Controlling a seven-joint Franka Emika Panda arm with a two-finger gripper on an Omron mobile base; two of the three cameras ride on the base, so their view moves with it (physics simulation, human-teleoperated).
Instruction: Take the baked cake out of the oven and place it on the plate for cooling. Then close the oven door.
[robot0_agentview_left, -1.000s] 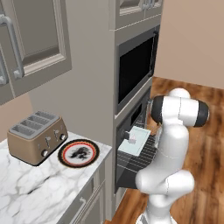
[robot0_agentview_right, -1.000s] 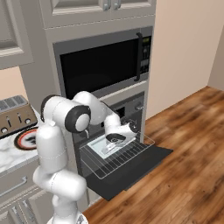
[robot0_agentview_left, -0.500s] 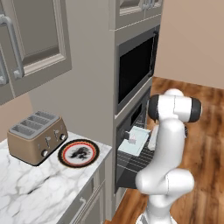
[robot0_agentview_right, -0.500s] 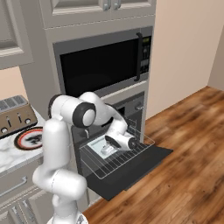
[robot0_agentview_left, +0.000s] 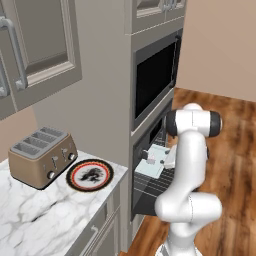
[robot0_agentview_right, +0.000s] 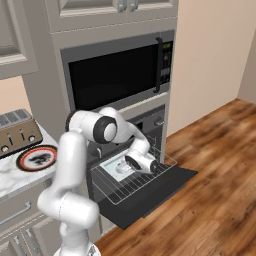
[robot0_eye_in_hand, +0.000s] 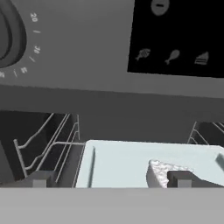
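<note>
One cream wedge of baked cake (robot0_eye_in_hand: 164, 171) sits on a pale blue-white tray (robot0_eye_in_hand: 118, 164) at the lower right of the hand view, the tray resting on a wire rack (robot0_agentview_right: 131, 186) drawn forward out of the oven (robot0_agentview_right: 150, 125), apparently so the slice can be reached from the front. The oven door (robot0_agentview_right: 150, 192) lies folded down flat at the centre bottom of the right base view, leaving the cavity open to the white arm, which bends low over the rack. The gripper (robot0_eye_in_hand: 110, 180) hovers at the front edge of the tray with its two dark tips spread wide and nothing between them; one tip (robot0_eye_in_hand: 180, 178) stands directly in front of the cake, so the slice is off-centre to the claw and probably needs a sideways correction before any grasp. From the hand camera the wedge's long axis appears to run across the frame, its broad frosted face toward the lens, though which end is the narrow point cannot be told. The plate (robot0_agentview_left: 90, 174), red-rimmed with a dark pattern, waits on the marble counter (robot0_agentview_left: 35, 215) at the lower left of the left base view, just beside the toaster (robot0_agentview_left: 42, 156) and near the oven's side, seemingly placed for a short carry. The cake is not yet lifted and the door is not yet closed.
</note>
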